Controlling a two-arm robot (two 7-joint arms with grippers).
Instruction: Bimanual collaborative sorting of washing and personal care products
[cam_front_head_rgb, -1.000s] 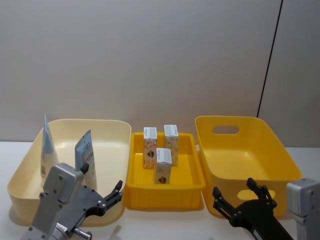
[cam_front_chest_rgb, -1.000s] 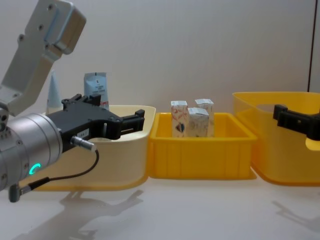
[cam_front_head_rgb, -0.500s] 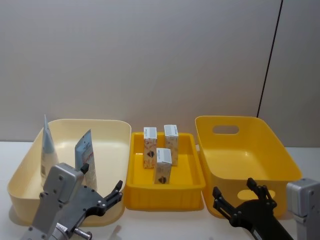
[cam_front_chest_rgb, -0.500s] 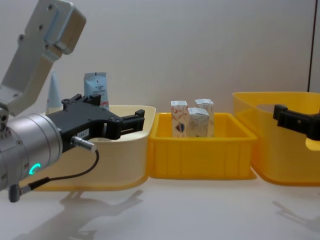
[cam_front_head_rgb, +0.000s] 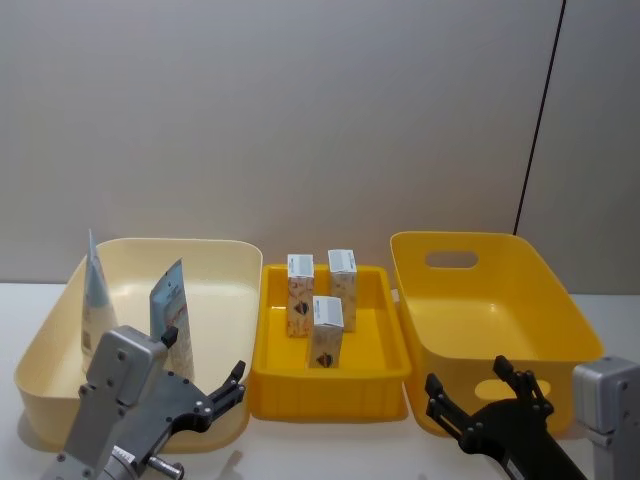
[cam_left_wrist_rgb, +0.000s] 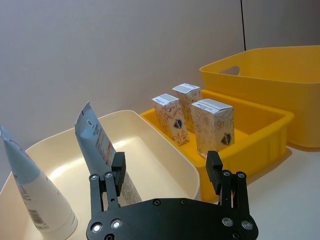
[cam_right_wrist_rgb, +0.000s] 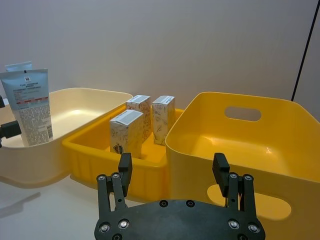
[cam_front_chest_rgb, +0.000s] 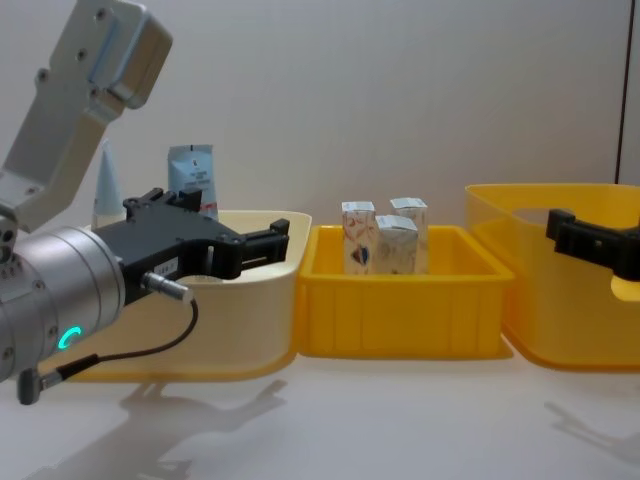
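Nothing has shifted over the last second, so by my judgement sorting has not begun. The deep yellow bin (cam_front_head_rgb: 500, 300) sits at the table's right, the cream bin (cam_front_head_rgb: 215, 275) at its left, and the shallow yellow tray (cam_front_head_rgb: 330, 390) between them. The left gripper (cam_left_wrist_rgb: 166, 165) and right gripper (cam_right_wrist_rgb: 172, 162) hang near the front edge, spread wide and holding nothing. A white squeeze tube (cam_front_head_rgb: 170, 310) and a pale blue tube (cam_front_head_rgb: 95, 285) stand in the cream bin. Three small cartons (cam_front_head_rgb: 327, 330) stand in the tray.

Shallow yellow tray (cam_front_head_rgb: 330, 392) sits mid-desk (cam_front_head_rgb: 330, 450); cream bin (cam_front_head_rgb: 215, 280) hugs its left side, deep yellow handled bin (cam_front_head_rgb: 520, 300) just right.

Low, reaching forward: left pincer (cam_left_wrist_rgb: 166, 160) jaws spread wide; right pincer (cam_right_wrist_rgb: 172, 161) jaws spread wide.
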